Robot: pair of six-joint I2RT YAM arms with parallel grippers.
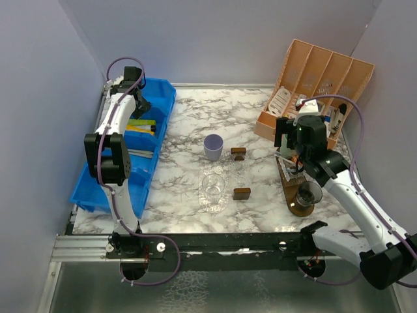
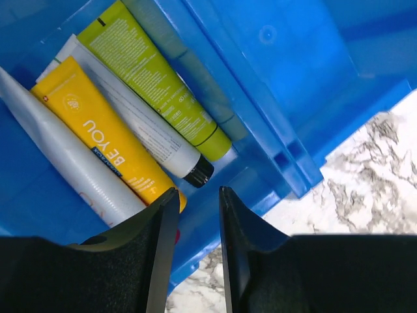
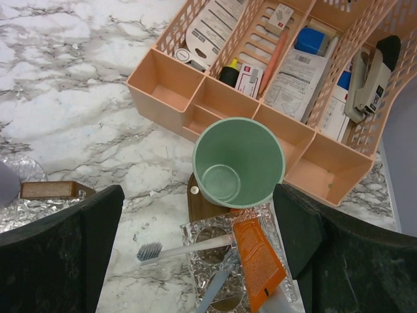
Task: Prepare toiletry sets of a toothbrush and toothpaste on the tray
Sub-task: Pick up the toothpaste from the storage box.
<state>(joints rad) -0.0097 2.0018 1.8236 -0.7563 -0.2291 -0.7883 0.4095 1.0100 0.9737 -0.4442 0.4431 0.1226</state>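
only the left wrist cam shows "be you" on the yellow tube [image 2: 98, 140] inside the blue bin [image 2: 293, 78]. left gripper [image 2: 199, 222] over the bin, slightly parted, empty. right gripper [image 3: 199, 235] far from the bin, spread wide, empty.

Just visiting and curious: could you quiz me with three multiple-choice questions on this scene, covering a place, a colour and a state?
1. Where does the BE YOU tube lie? A on the marble; B in the peach organiser; C in the blue bin.
2. What colour is the cup below the right gripper? A mint green; B red; C black.
3. How is that cup? A on its side; B upright, empty; C full of brushes.
Answers: C, blue walls surround the tube; A, the right wrist view shows mint; B, its bare bottom shows.
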